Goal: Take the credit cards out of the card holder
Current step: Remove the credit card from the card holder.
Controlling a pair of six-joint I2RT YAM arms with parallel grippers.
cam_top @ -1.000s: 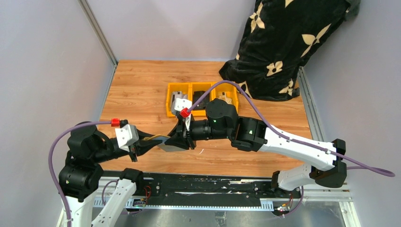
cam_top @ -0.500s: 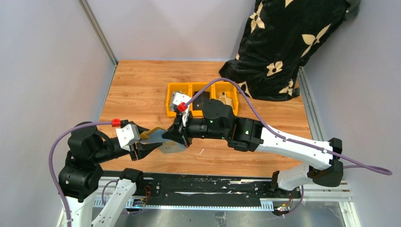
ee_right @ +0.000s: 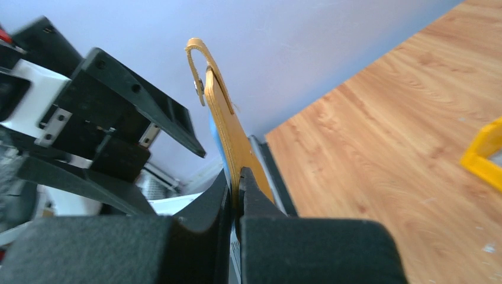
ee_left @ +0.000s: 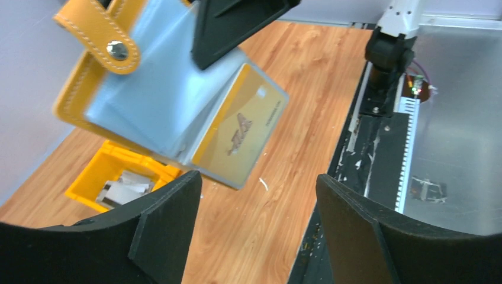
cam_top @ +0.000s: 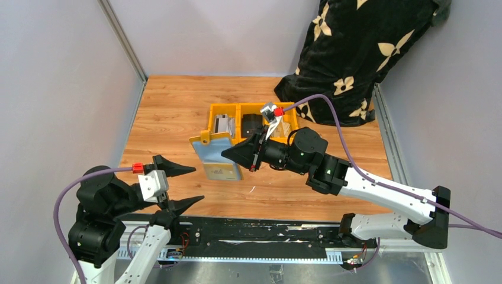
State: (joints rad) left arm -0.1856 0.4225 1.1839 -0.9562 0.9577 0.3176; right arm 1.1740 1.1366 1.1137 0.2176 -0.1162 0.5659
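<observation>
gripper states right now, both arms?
Left gripper: open, holding nothing.
Right gripper: shut on the card holder.

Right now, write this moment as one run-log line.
left gripper: open, empty | right gripper: shut on card holder, aloft | credit card: protruding

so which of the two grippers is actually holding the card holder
The right gripper: its jaws are shut on the card holder, holding it up off the table. The left gripper is wide open and empty.
</observation>
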